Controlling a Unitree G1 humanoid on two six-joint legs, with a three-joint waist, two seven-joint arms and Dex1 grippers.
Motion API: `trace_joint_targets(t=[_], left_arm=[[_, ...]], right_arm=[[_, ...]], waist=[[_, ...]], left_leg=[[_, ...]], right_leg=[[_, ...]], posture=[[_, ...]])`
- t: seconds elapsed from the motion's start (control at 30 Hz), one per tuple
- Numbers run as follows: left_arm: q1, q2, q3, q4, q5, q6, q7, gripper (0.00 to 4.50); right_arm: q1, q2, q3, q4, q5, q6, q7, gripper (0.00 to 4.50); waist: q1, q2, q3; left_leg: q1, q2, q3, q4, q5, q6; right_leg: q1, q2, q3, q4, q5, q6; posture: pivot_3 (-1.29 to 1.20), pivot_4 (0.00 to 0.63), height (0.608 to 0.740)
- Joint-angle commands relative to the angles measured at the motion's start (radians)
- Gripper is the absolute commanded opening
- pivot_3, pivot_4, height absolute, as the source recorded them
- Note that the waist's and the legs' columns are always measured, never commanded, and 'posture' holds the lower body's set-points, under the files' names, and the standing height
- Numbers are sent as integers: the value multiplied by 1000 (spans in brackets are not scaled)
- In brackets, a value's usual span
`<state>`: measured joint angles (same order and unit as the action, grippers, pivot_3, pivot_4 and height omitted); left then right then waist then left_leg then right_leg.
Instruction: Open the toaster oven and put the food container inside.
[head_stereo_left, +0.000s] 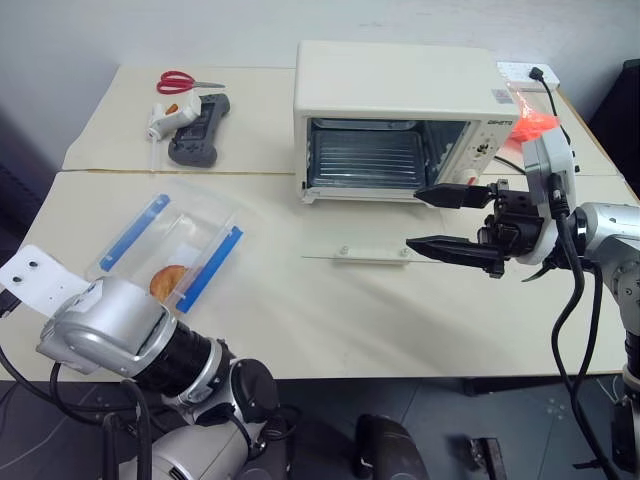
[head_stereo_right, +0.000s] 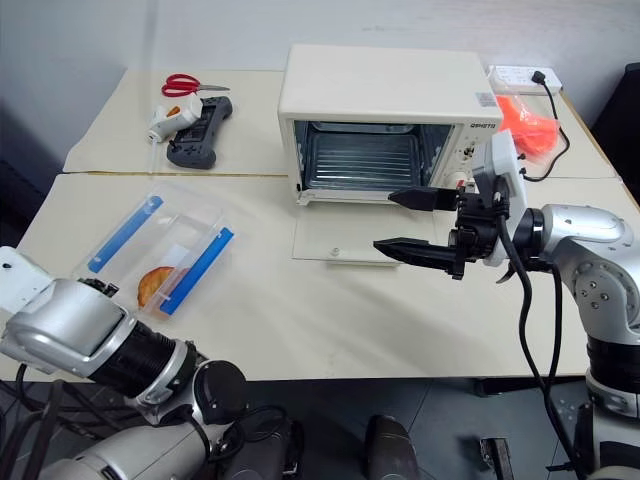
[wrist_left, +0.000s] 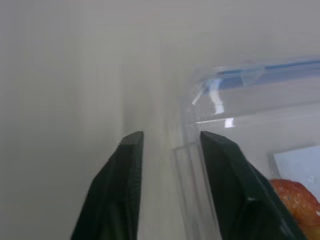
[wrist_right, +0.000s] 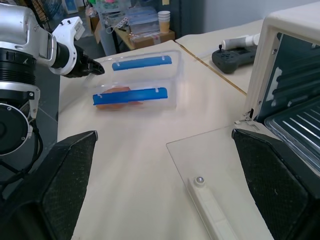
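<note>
Food container (head_stereo_left: 168, 250): one, two blue clips; toaster oven (head_stereo_left: 400, 120): one.

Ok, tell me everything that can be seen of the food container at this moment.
The food container is a clear rectangular plastic box with a blue clip strip along each long side and a golden-brown pastry inside. It lies flat and open on the cream table, set at a slant, well apart from the toaster oven, whose glass door lies folded down. In the wrist view the left gripper straddles its transparent end wall with one finger on each side.
</note>
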<state>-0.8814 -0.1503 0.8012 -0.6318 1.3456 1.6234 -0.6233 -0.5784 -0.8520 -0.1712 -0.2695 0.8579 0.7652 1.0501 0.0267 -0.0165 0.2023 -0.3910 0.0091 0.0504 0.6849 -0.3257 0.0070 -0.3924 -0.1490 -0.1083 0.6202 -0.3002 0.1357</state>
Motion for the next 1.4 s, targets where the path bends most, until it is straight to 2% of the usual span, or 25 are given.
trace_joint_targets(t=[0.03,0.07,0.17,0.27,0.37,0.5,0.6,0.67,0.87,1.0,1.1,1.2,1.4], left_arm=[[-25,-130,8,47,145,-9,-148,606],[-17,-107,-1,72,166,-9,-192,309],[4,-30,-30,145,221,-9,-311,257],[76,157,-125,234,151,-15,-430,257],[136,363,-243,328,-14,-16,-579,257],[161,579,-363,413,-258,-9,-739,257],[116,696,-441,463,-424,-9,-773,257],[66,736,-473,506,-504,-9,-772,257],[-100,776,-552,603,-709,-9,-671,257],[-218,753,-580,679,-822,-9,-566,257],[-283,683,-592,720,-871,-9,-449,257],[-335,568,-586,759,-896,-9,-310,257],[-354,381,-582,766,-966,-12,-71,257]], right_arm=[[-19,-5,-46,-30,28,-3,-9,4500],[-20,-6,-46,-29,30,-4,-11,4500],[-25,-7,-45,-26,33,-5,-16,4500],[-30,-8,-47,-18,36,-4,-20,4500],[-28,-10,-48,-13,32,-5,-25,4500],[-16,-15,-53,-12,28,-5,-28,4500],[4,-25,-61,-13,18,-5,-31,4500],[25,-33,-72,-17,16,-4,-33,4500],[117,-72,-127,-42,17,6,-41,4500],[186,-97,-189,-50,23,15,-54,4500],[216,-102,-232,-53,28,21,-76,4500],[243,-100,-258,-64,30,24,-90,4500],[274,-86,-276,-83,34,21,-121,4500]], waist=[[0,0,0],[0,0,0],[0,1,0],[0,3,-2],[-4,4,-2],[-3,4,-2],[0,4,-2],[2,3,-2],[-1,3,-1],[-3,2,-1],[-3,2,-1],[2,2,-1],[0,1,-1]], left_leg=[[0,0,0,0,0,0],[0,1,0,0,0,0],[0,2,1,0,0,0],[1,2,1,0,0,0],[3,4,0,0,1,-2],[2,6,-2,0,2,-2],[0,5,-6,0,1,-1],[-1,4,-7,0,1,-1],[-2,1,-4,1,0,0],[-2,1,-2,1,1,0],[-2,1,-1,1,1,0],[-1,1,-1,1,1,0],[-2,0,-1,1,1,0]], right_leg=[[0,0,0,0,0,0],[0,0,0,0,0,0],[0,0,0,0,0,0],[0,-1,1,1,0,0],[-1,1,1,5,-1,-2],[-2,1,1,6,0,-4],[-2,0,0,5,0,-3],[-2,0,-1,5,0,-3],[-2,0,-2,4,0,-3],[-2,1,-2,4,0,-3],[-2,1,-1,4,0,-3],[-2,1,-1,4,0,-3],[-2,1,-1,4,1,-2]], posture=[[0,150,740],[0,150,740],[0,150,740],[0,150,740],[0,150,740],[0,150,740],[0,150,740],[0,150,740],[0,150,740],[0,150,740],[0,150,740],[0,150,740],[0,150,740]])
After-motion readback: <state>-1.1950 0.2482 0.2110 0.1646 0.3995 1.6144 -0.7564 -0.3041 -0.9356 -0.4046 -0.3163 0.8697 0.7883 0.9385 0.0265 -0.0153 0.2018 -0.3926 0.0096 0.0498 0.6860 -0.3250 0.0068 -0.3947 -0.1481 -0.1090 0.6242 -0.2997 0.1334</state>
